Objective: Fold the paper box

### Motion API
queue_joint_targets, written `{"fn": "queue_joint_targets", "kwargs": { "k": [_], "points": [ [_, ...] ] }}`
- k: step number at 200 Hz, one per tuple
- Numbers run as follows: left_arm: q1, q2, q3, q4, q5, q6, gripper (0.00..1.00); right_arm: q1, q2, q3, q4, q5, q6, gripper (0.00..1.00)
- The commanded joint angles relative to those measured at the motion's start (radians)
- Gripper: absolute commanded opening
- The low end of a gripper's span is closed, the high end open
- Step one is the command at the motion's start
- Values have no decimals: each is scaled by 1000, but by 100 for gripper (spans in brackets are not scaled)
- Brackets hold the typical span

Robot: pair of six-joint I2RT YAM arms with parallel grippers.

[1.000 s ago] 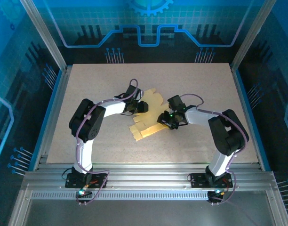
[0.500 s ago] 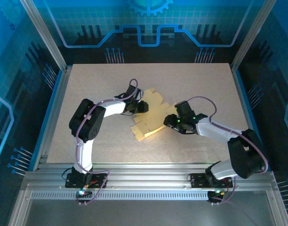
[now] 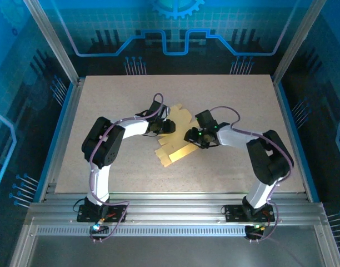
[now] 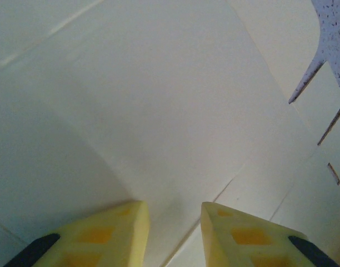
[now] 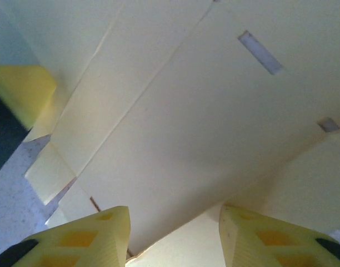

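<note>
The paper box, a creased die-cut sheet, lies mid-frame on the speckled tabletop. The left gripper meets its upper-left edge and the right gripper its right side, both with jaws parted.

Left arm and right arm were black joints on white links, purple cables looped alongside. Fingers were chunky yellow wedges, orange recesses.

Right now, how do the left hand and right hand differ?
The left hand holds its jaws narrower than the right hand. On the paper box, the left hand sits at the left edge, the right hand at the right edge. Both are open, close over cardboard.
</note>
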Motion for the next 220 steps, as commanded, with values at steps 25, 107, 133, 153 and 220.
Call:
{"fn": "queue_joint_targets", "kwargs": {
  "k": [25,107,133,153,220],
  "points": [
    [-28,54,-50,-159,-2,12,33,16,109,43,-32,-53,-29,47],
    [-31,23,-62,-157,5,-11,33,-126,-294,-58,-212,86,-85,58],
    [-40,20,-64,-150,1,1,33,-208,-286,-59,-260,68,-83,55],
    [-40,21,-62,-152,-2,6,33,-217,-229,-9,-295,52,-84,50],
    [-40,17,-67,-149,-4,12,34,-174,-57,94,-342,57,-103,34]
  ]
}}
